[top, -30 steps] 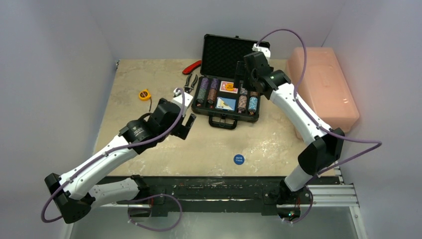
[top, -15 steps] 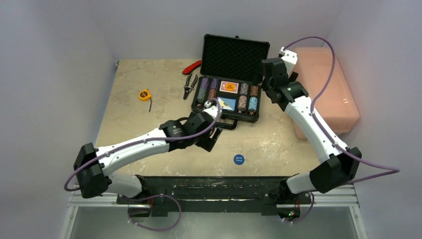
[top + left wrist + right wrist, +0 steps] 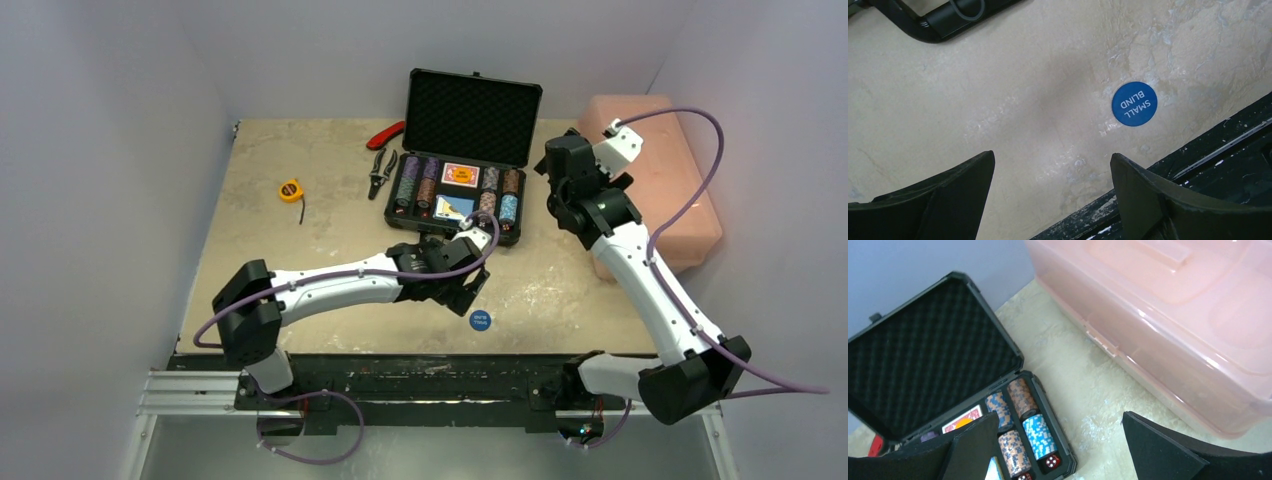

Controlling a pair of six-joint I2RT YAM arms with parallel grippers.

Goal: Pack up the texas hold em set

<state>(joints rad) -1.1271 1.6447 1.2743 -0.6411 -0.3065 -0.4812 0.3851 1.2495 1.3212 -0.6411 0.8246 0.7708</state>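
Well, the blue disc marked SMALL BLIND lies flat on the bare counter, near its front edge and well apart from the open briefcase, where the chip stacks sit in their slots. My left claw hangs just short of the disc, spread wide with nothing in it. The disc lies off toward one finger rather than centred. So thin a piece gives my pads little to bite, and I judge that closing off-centre could skid it over the edge. My right claw, equally wide and empty, hovers between briefcase and pink box, where it might knock the lid.
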